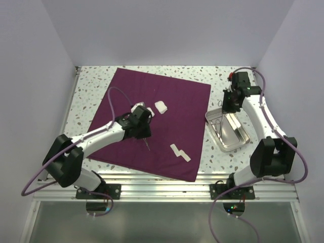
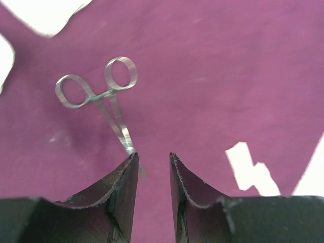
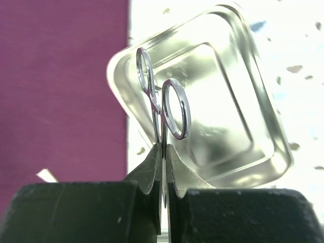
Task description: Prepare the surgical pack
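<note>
Right pincer (image 3: 163,152) pinching clamp (image 3: 157,109) lengthwise, rings pointing away, above tray (image 3: 243,126)

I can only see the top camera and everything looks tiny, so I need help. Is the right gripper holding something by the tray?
Observer: Yes. The right wrist view shows the right gripper shut on a metal clamp, with its rings pointing away from the fingers and the silver tray behind it.
Operator: Is the left gripper holding one too?
Observer: No. The left wrist view shows the left gripper open. A second clamp lies flat on the purple cloth, its tip at the fingers.
Operator: Are its handles spread apart?
Observer: No. Its two rings lie side by side and the shanks are closed together.
</note>
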